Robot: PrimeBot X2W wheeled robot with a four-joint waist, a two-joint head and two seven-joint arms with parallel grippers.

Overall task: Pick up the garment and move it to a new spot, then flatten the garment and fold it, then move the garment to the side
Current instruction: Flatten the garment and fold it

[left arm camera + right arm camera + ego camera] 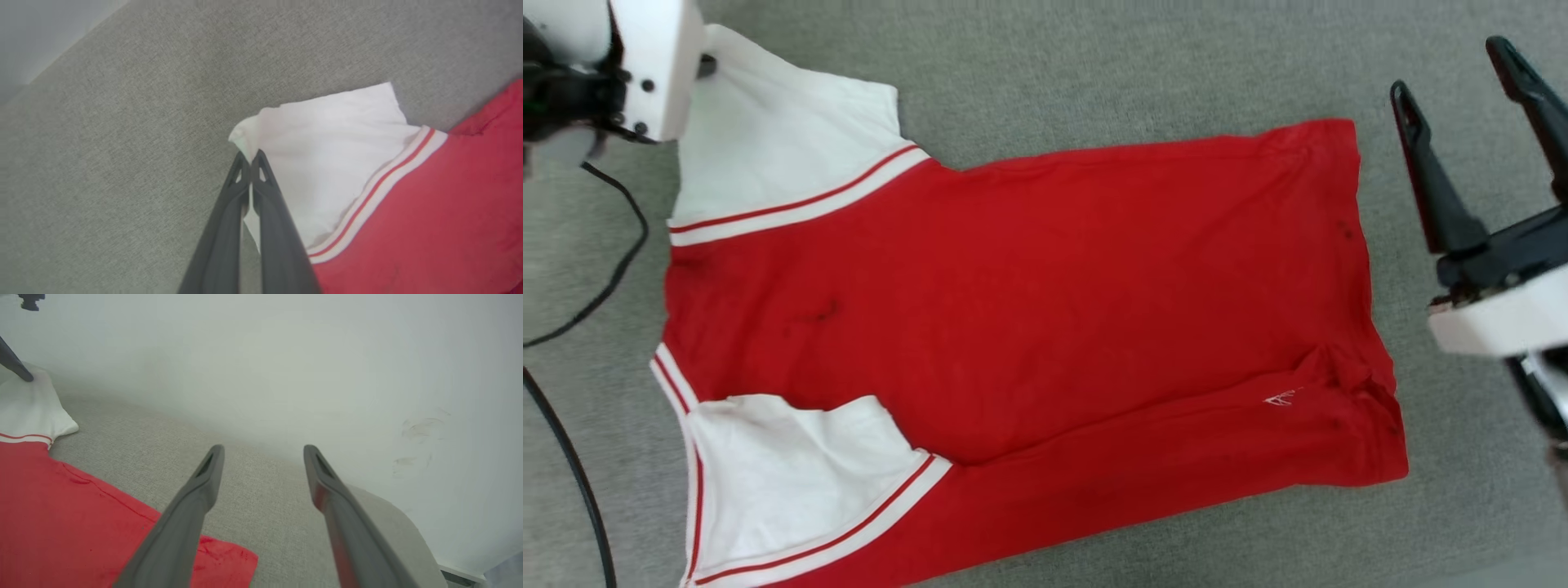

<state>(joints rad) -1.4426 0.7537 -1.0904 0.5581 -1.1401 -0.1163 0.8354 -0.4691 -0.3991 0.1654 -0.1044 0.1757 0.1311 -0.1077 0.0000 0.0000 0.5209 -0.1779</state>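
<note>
The garment (1013, 310), a red T-shirt with white sleeves, lies partly folded on the grey fabric surface (1094, 65), with its hem to the right and its sleeves to the left. In the left wrist view my left gripper (250, 157) is shut on the outer corner of the far white sleeve (327, 155), with white cloth showing between the fingers. The left arm's white wrist (654, 57) covers that corner in the head view. My right gripper (1450, 69) stands open beyond the hem's far corner, holding nothing. Its fingers (263, 451) hover over bare surface beside the red cloth (61, 522).
Black cables (605, 269) run down the left side beside the sleeves. A pale wall (286, 355) rises behind the surface, whose rounded edge (388, 510) shows in the right wrist view. Bare grey surface lies beyond the shirt and to the right of the hem.
</note>
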